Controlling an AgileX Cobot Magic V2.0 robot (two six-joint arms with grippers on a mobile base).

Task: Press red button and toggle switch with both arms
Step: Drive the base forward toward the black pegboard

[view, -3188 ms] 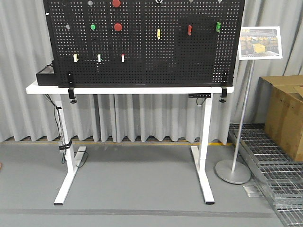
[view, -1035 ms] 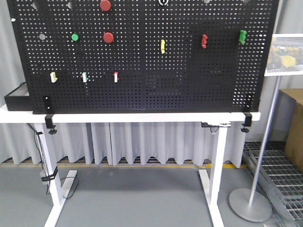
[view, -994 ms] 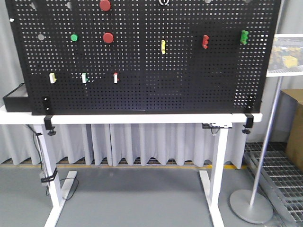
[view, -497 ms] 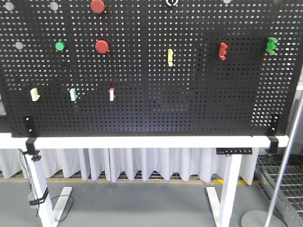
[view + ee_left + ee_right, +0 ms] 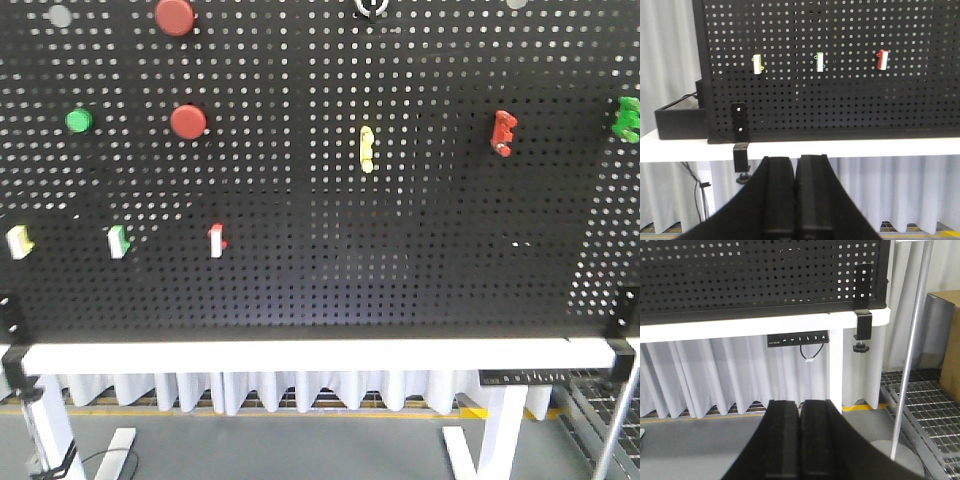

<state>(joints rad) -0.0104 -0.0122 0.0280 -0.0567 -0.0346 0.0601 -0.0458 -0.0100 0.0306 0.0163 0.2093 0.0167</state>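
Observation:
A black pegboard stands on a white table. Two round red buttons sit at its upper left, one below the other. The all-red toggle switch is at the upper right. My left gripper is shut and empty, low in front of the table edge, well short of the board. My right gripper is shut and empty, below the table's right end. Neither gripper shows in the front view.
Also on the board are a green button, a pale yellow switch, a green switch, and a lower row of a yellow-tipped, a green-tipped and a red-tipped white switch. A sign pole and cardboard box stand at right.
The pegboard has grown larger in the front view and its fittings have spread apart, so the robot has come closer to the table.

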